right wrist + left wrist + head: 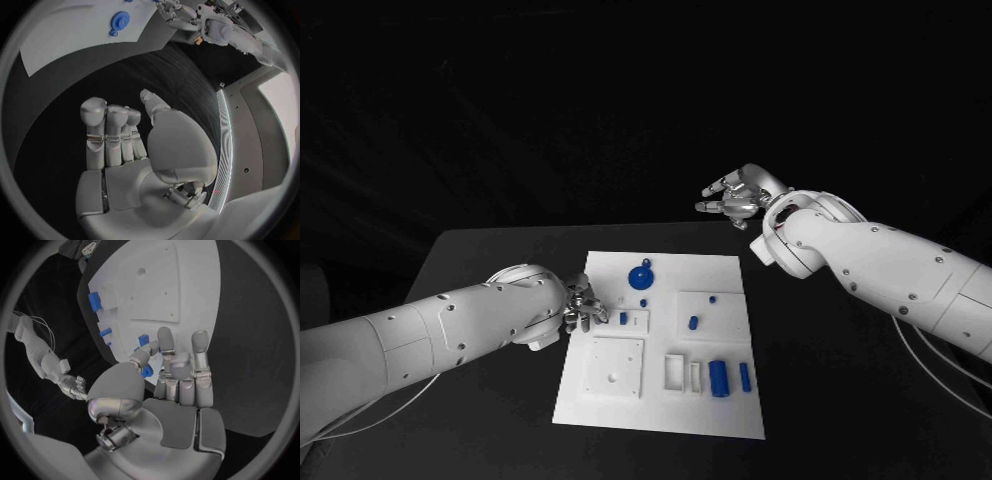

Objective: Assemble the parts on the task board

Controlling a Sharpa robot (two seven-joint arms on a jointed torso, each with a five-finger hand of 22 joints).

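The white task board (661,400) lies in the middle of the black table (488,260). On it are a blue gear-shaped part (640,278), a small blue part (623,318) in a white block, and other blue parts (720,376). My left hand (584,308) hovers at the board's left edge, fingers closed, most likely holding something that I can't make out. In the left wrist view its thumb (140,357) reaches over the board (187,295), close to a small blue part (144,340). My right hand (740,197) hangs in the air beyond the board's far right corner, its palm (125,175) bare.
White blocks and recesses stand on the board: a square plate (616,366), a slotted frame (678,371) and a raised square (705,312). The right wrist view shows the board (69,45), the gear-shaped part (119,20) and my left hand (181,17) far off.
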